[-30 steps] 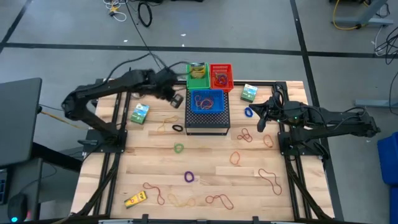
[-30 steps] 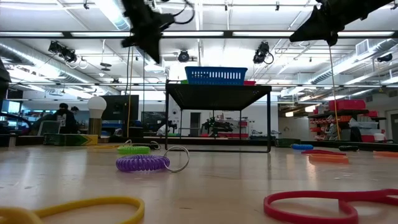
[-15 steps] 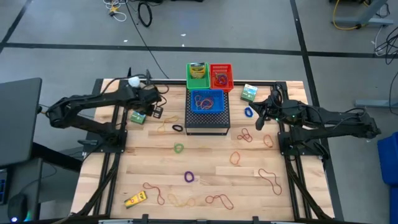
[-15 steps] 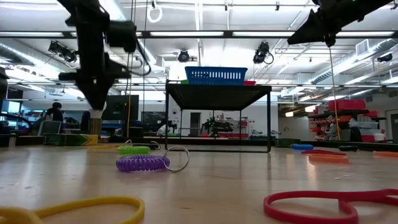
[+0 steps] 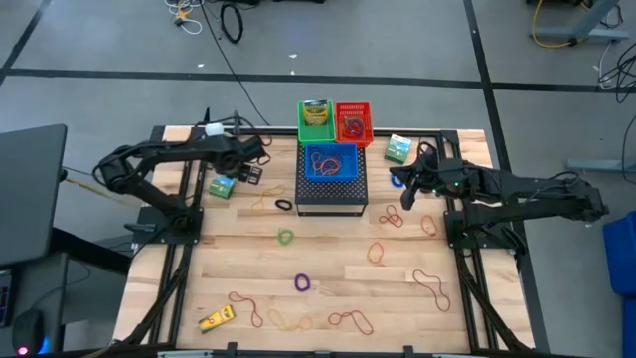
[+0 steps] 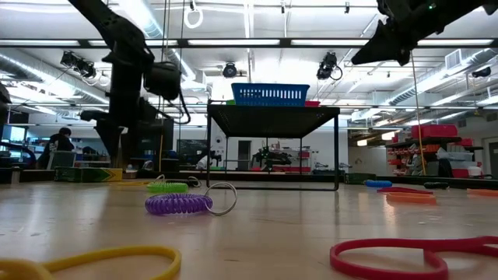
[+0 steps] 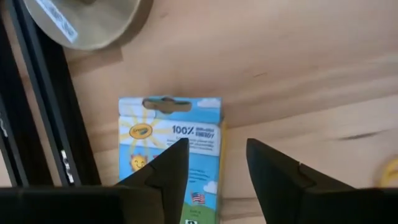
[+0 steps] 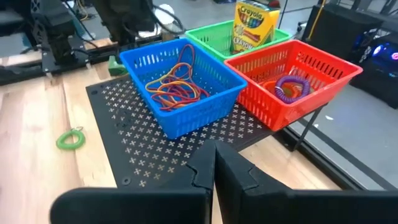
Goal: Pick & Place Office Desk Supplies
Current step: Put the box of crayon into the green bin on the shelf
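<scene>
A blue printed box [image 7: 169, 163] is seen directly under the left end effector [image 7: 214, 163], whose fingers are held apart.

The crayon box [image 7: 171, 158] was blue with a yellow sun. Three baskets were blue [image 8: 183, 84], red [image 8: 292, 81] and green [image 8: 214, 37]. The stand [image 8: 149, 149] was black, perforated with crosses. The table [image 5: 328, 264] was pale wood.
</scene>
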Motion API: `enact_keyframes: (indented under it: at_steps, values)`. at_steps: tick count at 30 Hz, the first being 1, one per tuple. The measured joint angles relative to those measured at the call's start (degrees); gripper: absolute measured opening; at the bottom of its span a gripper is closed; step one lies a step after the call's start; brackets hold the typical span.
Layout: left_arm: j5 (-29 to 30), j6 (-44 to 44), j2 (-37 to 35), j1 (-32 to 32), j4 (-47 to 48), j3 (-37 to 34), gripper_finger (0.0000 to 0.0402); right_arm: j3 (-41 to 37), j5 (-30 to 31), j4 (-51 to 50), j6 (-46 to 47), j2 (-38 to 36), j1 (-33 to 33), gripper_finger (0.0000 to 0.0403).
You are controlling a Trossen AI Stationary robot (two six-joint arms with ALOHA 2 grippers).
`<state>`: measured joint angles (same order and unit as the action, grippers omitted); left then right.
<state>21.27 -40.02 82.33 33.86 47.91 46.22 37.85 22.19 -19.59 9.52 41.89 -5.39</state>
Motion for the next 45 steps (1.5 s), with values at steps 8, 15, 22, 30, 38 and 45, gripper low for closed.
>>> enact_keyframes:
  at_steps: [8,15,22,30,38,45]
  values:
    - [1.6,-2.0,5.8,0.0,-1.3,0.0,0.0146,0.0,-0.1,6.9,-0.9,0.2,0.0,0.0011]
    - [2.8,-1.6,9.0,0.2,-0.9,0.2,0.0099,0.0,-0.1,7.0,-1.7,0.2,0.0,0.0011]
    - [3.2,-0.4,7.6,-1.0,-1.5,0.1,0.0026,0.0,-0.1,7.0,-2.8,0.2,0.0,0.0011]
    - [1.2,0.0,1.1,-5.2,-0.4,-0.2,0.0006,0.0,0.0,6.9,-2.9,0.2,0.0,0.0011]
    - [0.8,-1.0,-11.0,-13.2,0.2,-0.2,0.0004,0.0,0.0,6.9,-2.9,0.2,0.0,0.0011]
    - [3.0,-2.2,-22.2,-17.6,0.3,-0.1,0.0004,0.0,-0.1,6.6,-3.0,0.5,0.0,0.0011]
